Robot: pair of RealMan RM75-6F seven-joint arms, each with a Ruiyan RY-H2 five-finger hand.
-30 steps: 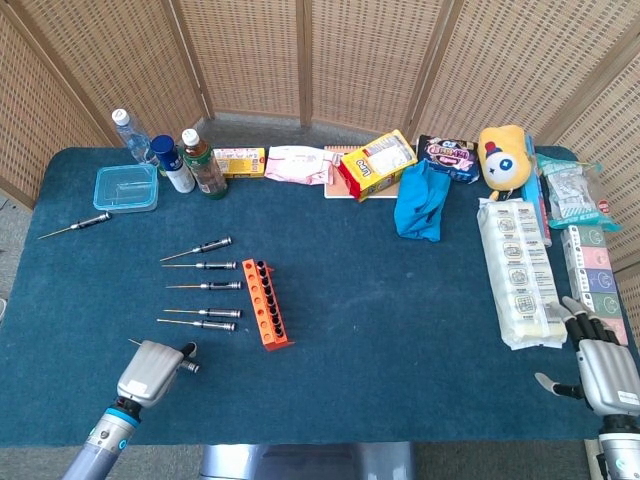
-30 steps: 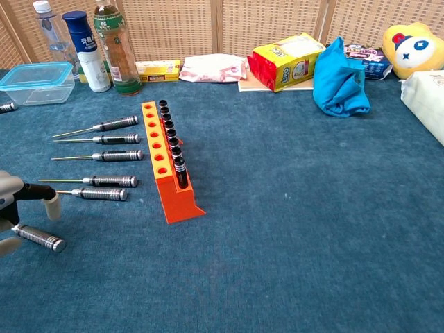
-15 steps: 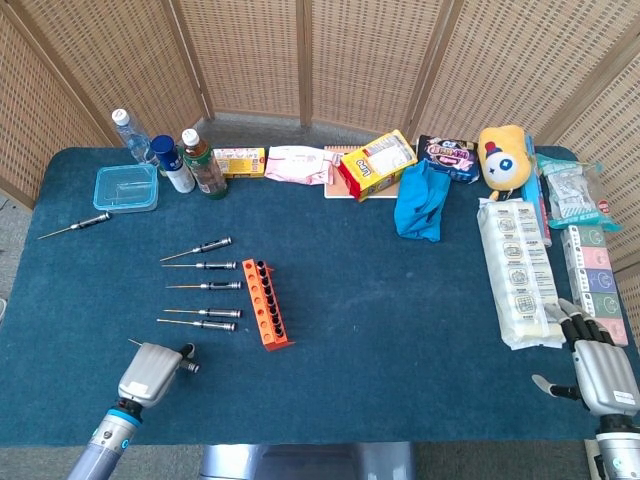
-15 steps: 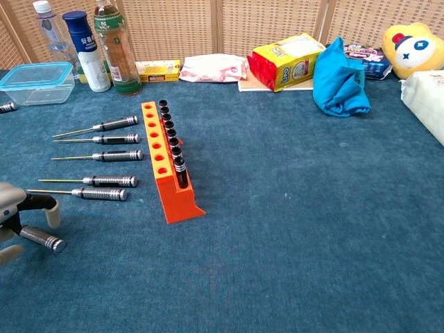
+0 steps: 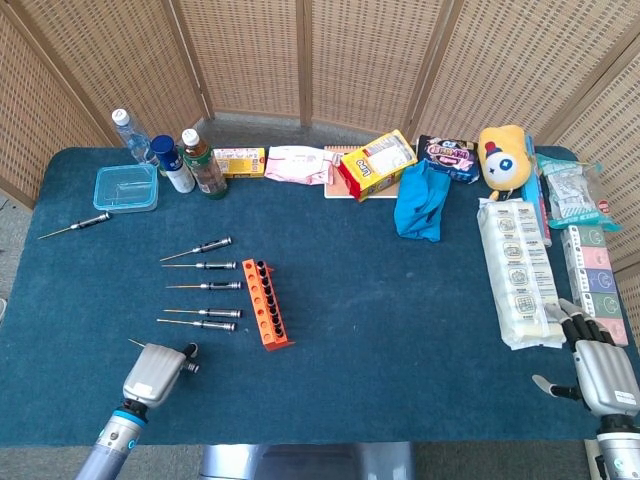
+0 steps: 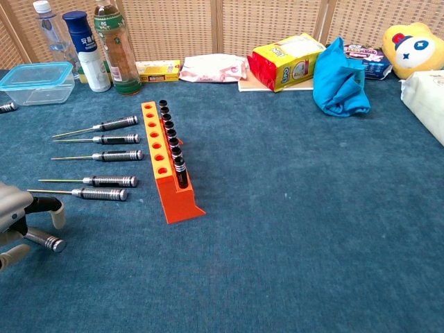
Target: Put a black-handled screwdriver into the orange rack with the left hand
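The orange rack [image 5: 266, 303] [image 6: 161, 166] stands left of centre, with several black-handled screwdrivers [image 6: 172, 142] upright in its right row of holes. Several more black-handled screwdrivers [image 5: 205, 286] [image 6: 104, 155] lie flat on the cloth to its left. My left hand [image 5: 152, 372] [image 6: 15, 216] is at the near left edge and is low over one black-handled screwdriver [image 6: 44, 241] lying on the cloth, its handle end sticking out to the right. My right hand [image 5: 605, 375] hovers at the near right corner, holding nothing, thumb out; the chest view does not show it.
Bottles [image 5: 203, 165], a clear blue-lidded box [image 5: 126, 187] and a lone screwdriver [image 5: 75, 226] are at the back left. Snack packs [image 5: 377, 165], a blue cloth [image 5: 421, 201] and a yellow plush [image 5: 504, 158] line the back. Packaged goods [image 5: 518, 270] run down the right side.
My left hand has drifted slightly toward the near edge with the screwdriver still lying on the cloth. The right hand has barely shifted.
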